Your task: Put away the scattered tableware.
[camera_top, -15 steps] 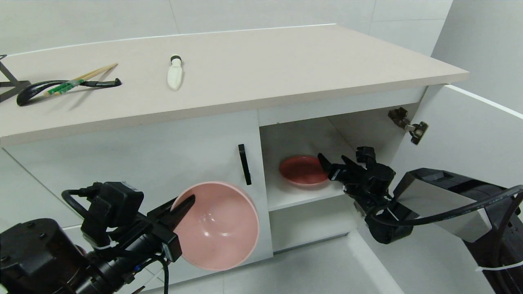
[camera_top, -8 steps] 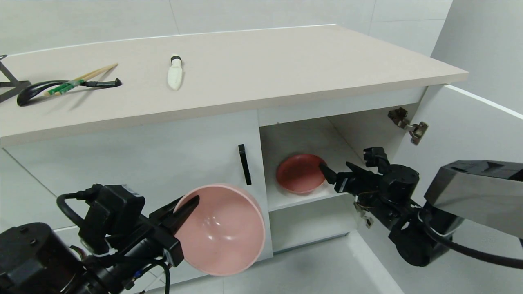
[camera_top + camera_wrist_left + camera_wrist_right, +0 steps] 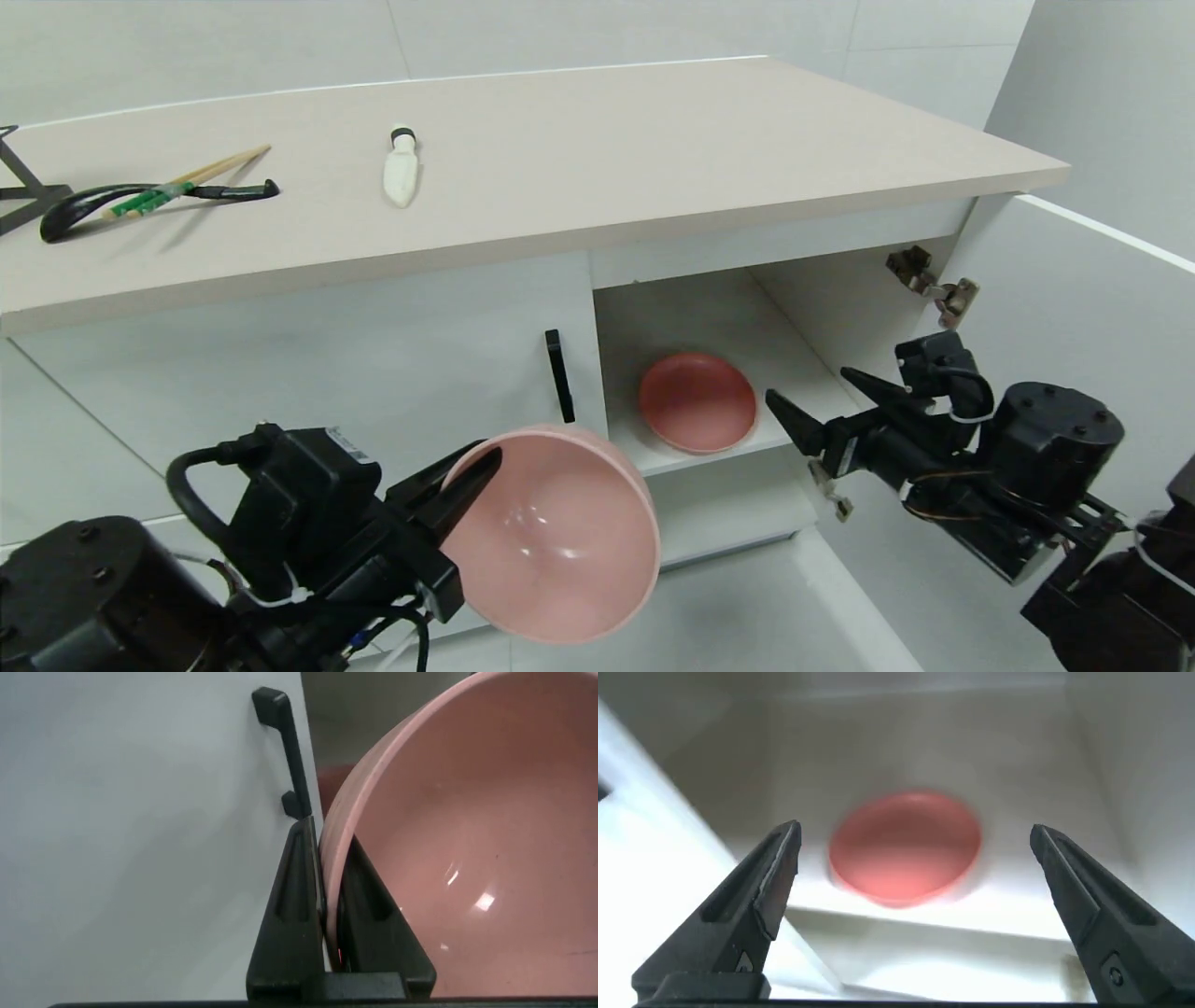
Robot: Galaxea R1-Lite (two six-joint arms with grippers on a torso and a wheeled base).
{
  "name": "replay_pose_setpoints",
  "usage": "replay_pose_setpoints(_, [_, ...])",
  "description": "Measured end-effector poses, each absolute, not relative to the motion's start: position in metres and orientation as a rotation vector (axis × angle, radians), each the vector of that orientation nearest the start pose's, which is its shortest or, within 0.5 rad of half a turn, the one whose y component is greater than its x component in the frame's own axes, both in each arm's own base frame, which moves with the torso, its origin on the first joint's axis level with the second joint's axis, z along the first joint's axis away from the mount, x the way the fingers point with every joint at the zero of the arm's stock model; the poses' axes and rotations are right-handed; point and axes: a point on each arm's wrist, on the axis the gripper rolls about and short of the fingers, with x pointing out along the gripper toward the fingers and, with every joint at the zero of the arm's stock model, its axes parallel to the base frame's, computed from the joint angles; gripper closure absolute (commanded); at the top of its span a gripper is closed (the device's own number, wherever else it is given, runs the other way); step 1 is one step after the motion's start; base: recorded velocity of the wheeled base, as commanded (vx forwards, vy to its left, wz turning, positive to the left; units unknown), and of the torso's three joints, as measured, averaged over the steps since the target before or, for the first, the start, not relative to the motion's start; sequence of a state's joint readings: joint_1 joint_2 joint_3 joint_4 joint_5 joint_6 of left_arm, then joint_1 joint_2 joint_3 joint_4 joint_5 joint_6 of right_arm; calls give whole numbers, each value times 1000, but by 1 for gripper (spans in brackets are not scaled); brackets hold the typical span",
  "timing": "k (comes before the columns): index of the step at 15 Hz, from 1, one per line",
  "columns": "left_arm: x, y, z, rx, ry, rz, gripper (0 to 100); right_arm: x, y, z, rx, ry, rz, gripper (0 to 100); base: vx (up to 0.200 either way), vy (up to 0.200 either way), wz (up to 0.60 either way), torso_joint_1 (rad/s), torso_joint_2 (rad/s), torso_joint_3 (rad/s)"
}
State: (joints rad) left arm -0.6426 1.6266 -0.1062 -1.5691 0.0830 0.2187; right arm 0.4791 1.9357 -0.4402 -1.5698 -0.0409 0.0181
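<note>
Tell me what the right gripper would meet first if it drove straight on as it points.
Probably the red dish on the cabinet shelf, centred ahead of the open right gripper; depth is unclear.

The right gripper [image 3: 915, 833] hangs before the cabinet shelf [image 3: 990, 929], its two black fingers [image 3: 752, 901] spread wide apart — a red plate [image 3: 906, 857] lies flat on the white shelf beyond them, untouched.

I get bright, even overhead light on the pale surface [image 3: 653, 140]; the chopsticks [image 3: 219, 166] and black spoon [image 3: 56, 217] cast soft shadows. Small white glints sit inside the pink bowl [image 3: 560, 537]. The cabinet [image 3: 691, 308] interior is dimmer, shading the red plate [image 3: 698, 401]
</note>
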Motion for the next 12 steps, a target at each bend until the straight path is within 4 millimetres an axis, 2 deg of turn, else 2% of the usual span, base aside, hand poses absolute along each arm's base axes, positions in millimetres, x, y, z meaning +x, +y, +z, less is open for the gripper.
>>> replay_pose_setpoints(3, [163, -144, 134, 186, -110, -544, 100, 241, 126, 134, -40, -111, 440, 0, 0, 0, 0, 0, 0, 0])
replay_pose_setpoints(7, [159, -173, 126, 196, -82, -513, 100, 235, 124, 154, -29, -192, 437, 0, 0, 0, 0, 0, 0, 0])
replay_pose_setpoints(12, [179, -201, 130, 217, -137, -515, 100, 226, 118, 170, -21, -251, 431, 0, 0, 0, 0, 0, 0, 0])
